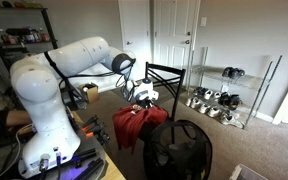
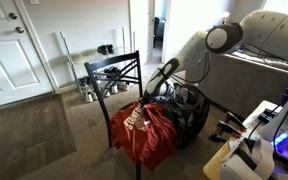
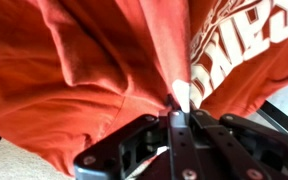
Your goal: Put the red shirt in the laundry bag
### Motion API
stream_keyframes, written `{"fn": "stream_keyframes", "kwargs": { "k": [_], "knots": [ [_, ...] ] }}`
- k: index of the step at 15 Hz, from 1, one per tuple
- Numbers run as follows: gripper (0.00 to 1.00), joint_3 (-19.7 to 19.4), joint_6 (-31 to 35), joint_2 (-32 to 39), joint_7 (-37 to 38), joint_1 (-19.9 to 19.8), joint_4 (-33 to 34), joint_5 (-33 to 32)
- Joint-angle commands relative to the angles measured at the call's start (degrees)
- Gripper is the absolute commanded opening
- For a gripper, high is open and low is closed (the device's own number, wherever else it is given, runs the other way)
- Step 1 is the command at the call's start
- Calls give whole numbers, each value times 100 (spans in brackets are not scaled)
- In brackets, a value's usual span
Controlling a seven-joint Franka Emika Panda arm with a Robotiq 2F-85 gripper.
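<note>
The red shirt [image 1: 136, 124] with white lettering hangs over the seat of a black chair [image 1: 168, 74]; it also shows in an exterior view [image 2: 144, 131] and fills the wrist view [image 3: 94, 70]. My gripper [image 3: 180, 100] is shut on a fold of the red shirt near its white print. In an exterior view the gripper [image 1: 144, 96] sits just above the shirt. The black mesh laundry bag [image 1: 180, 148] stands next to the chair, close to the shirt; it also shows in an exterior view [image 2: 191, 112] behind the shirt.
A wire shoe rack [image 1: 224, 95] with several shoes stands by the wall beyond the chair. White doors [image 2: 19, 50] close the room. A shelf unit [image 1: 14, 40] and a table edge [image 2: 234, 160] lie near the robot base.
</note>
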Motion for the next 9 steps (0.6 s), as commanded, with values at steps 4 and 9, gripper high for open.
{"fn": "stream_keyframes", "kwargs": {
  "k": [4, 9],
  "knots": [
    [1, 1401, 2021, -948, -602, -1530, -2248, -351],
    [1, 1083, 2655, -1584, 113, -1454, -2658, -389]
  ]
}}
